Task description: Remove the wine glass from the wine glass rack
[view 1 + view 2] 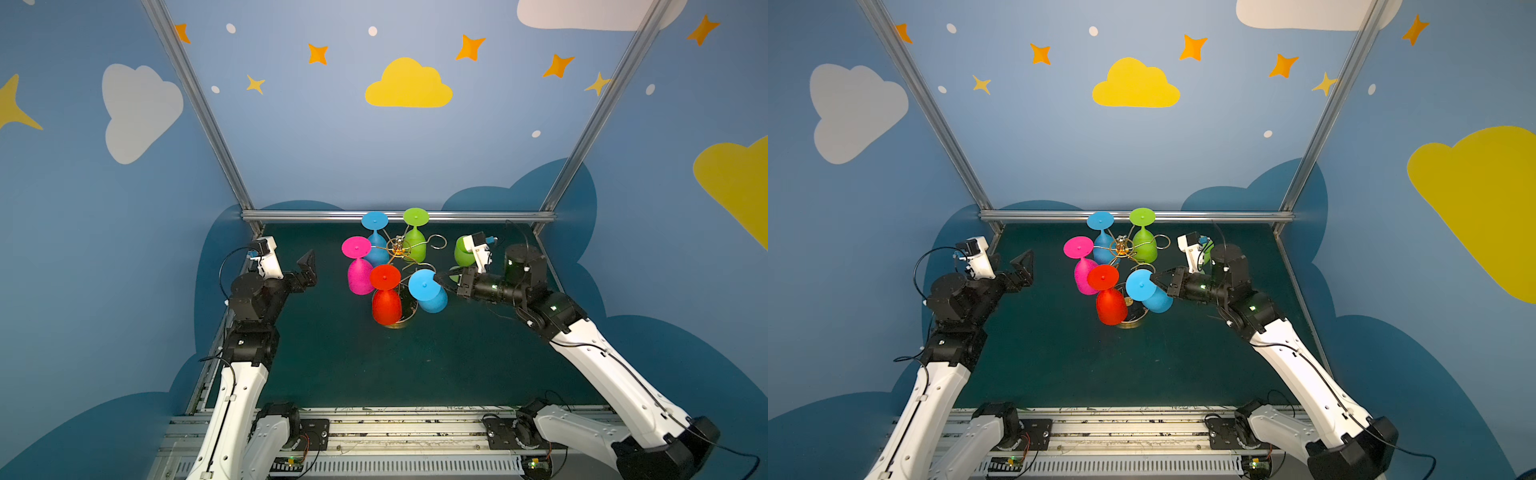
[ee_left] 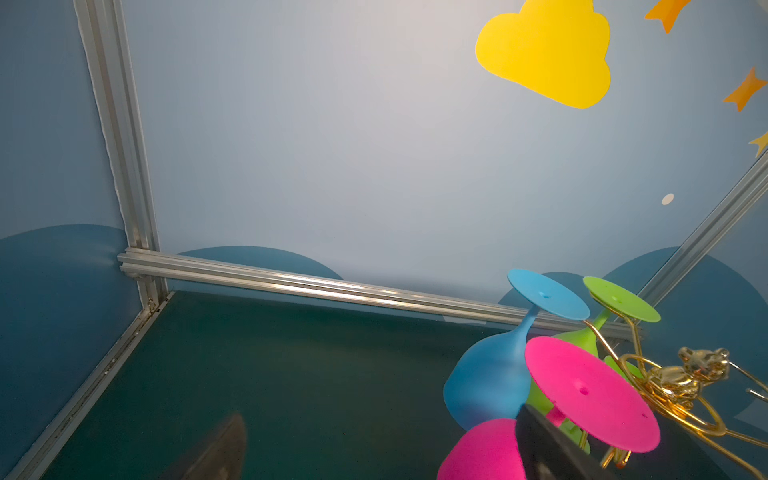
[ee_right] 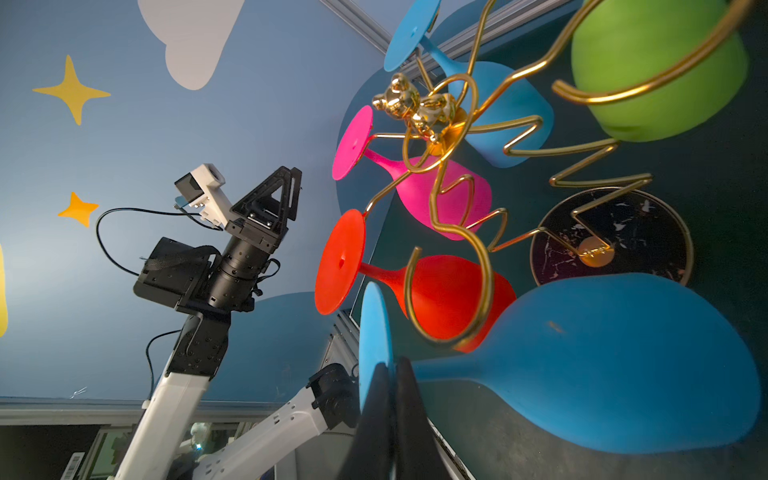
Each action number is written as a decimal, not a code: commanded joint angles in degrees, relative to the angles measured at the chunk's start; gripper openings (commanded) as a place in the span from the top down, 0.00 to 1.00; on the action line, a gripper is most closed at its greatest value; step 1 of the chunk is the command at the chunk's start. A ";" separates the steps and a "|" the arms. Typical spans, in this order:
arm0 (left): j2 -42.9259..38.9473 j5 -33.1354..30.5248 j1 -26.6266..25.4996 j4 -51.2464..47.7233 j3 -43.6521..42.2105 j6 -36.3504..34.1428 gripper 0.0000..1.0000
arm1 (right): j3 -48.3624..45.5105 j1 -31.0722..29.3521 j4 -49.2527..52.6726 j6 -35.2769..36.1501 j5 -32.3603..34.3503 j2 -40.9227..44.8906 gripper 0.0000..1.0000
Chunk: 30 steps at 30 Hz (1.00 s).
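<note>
Gripping blue wine glass (image 1: 424, 286) foot, right pincer (image 1: 439, 279)

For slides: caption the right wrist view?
Right gripper, shut, at the foot of the nearest blue wine glass by the gold wine glass rack.

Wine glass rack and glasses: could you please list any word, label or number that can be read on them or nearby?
No readable text on the wine glass rack or the glasses.
A barcode-like sticker in the right wrist view is too small to read.

all four views share the rack (image 1: 397, 247), wrists closer.
</note>
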<state>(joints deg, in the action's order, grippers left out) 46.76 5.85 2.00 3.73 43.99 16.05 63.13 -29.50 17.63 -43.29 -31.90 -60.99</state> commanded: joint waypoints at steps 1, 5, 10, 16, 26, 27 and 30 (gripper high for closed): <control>-0.05 1.36 0.28 2.42 0.77 2.31 0.00 | -0.87 2.86 3.02 2.15 1.56 3.89 1.00; 0.48 4.77 0.32 3.28 2.48 5.63 0.01 | -1.78 7.96 5.37 3.07 0.87 7.09 1.00; 0.44 12.74 0.32 3.01 5.52 9.19 0.03 | -0.36 12.74 5.27 4.34 -0.40 8.70 1.00; 3.28 25.65 0.35 3.84 11.15 14.74 0.12 | 6.39 14.46 5.99 8.92 1.06 7.50 1.00; 15.80 43.85 -3.41 15.67 19.64 27.52 0.23 | 17.13 14.55 3.64 14.46 -0.60 1.94 1.00; 16.80 44.03 -4.77 15.06 20.93 26.81 0.23 | 18.08 14.55 3.09 14.71 -1.06 1.26 1.00; 19.09 44.33 -8.75 13.77 24.28 24.50 0.24 | 21.66 13.96 2.58 16.04 -2.49 -1.09 1.00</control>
<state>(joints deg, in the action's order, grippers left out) 65.47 46.17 -4.10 15.16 64.82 40.80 81.54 -15.14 22.92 -29.87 -32.45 -60.71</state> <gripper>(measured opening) 0.765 0.053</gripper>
